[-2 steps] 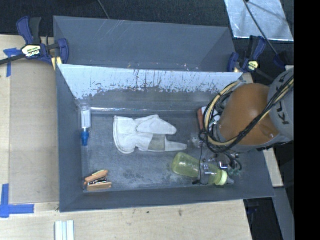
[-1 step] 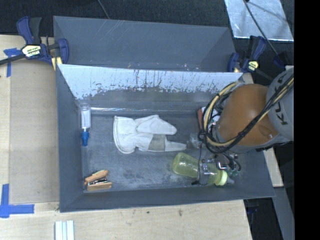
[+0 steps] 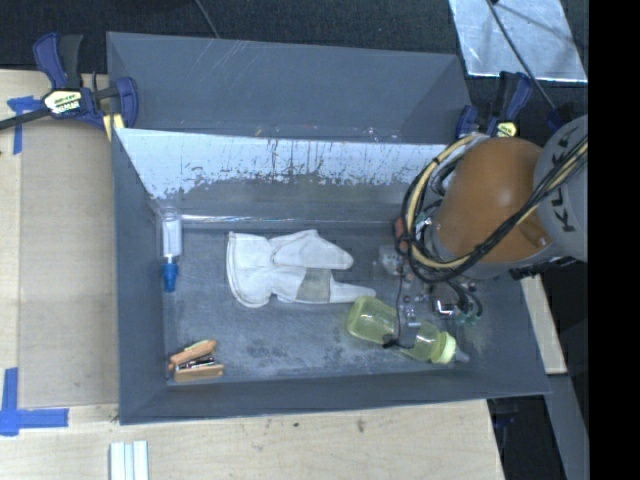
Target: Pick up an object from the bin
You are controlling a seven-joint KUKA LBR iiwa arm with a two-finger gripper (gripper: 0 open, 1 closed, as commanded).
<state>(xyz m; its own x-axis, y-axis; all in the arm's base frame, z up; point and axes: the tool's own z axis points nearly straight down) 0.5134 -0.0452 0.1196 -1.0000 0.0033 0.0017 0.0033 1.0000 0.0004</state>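
Where the arm (image 3: pixel 490 208) comes in from the right, I see the gripper (image 3: pixel 405 334) low over the near-right part of the bin (image 3: pixel 300 98); it sits across the middle of a pale yellow-green bottle (image 3: pixel 368 321) lying on its side on the floor; one end of the bottle shows to the gripper's left, the other to its right; whether the tool is apart, together or clamped I cannot tell, cables and wrist hide it. White glove (image 3: pixel 285 266) lies crumpled mid-floor, just left of the bottle, edge close to it; pen (image 3: pixel 171 253) with blue end lies along the left wall; orange stapler (image 3: pixel 197 358) sits in the near-left corner, well apart from the gripper.
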